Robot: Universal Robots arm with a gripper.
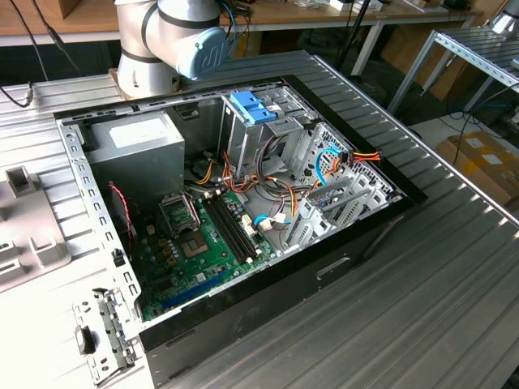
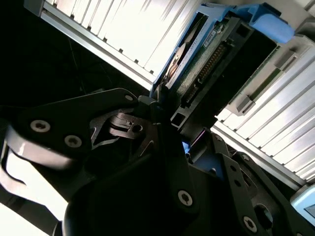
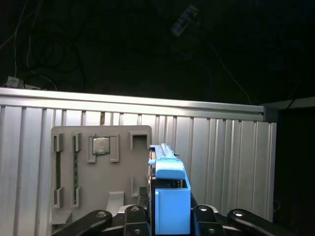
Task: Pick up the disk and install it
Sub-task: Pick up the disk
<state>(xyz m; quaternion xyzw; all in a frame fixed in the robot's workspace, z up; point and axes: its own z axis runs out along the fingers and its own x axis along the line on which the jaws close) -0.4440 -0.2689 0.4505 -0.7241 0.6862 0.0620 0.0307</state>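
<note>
The black metal gripper [image 3: 170, 220] is closed on the disk [image 3: 172, 199], a flat grey hard drive in a light-blue plastic carrier, which stands on edge between its two finger linkages. In the second wrist view the gripper [image 2: 179, 125] clamps one end of the disk [image 2: 211, 54]. The drive's green circuit board and connector row are turned to the camera, and the brighter blue tab is at the far end.

Beyond the held disk, in the first wrist view, lies the ribbed aluminium table [image 3: 221, 162] with a pale grey moulded tray [image 3: 129, 173] on it. One square recess of the tray holds a silver processor chip [image 3: 101, 145], and two long slots hold green memory sticks [image 3: 75, 172].

The exterior view shows the tray [image 1: 24, 243] at its left edge, just beside the open black computer case [image 1: 268, 301] lying on the table [image 1: 422, 308]. The case contains:
- a grey box power supply [image 1: 138, 150]
- a green motherboard [image 1: 195, 253]
- bundles of coloured cables [image 1: 268, 182]
- a metal drive cage [image 1: 280, 134], with a blue plastic piece [image 1: 247, 107] at its top
</note>
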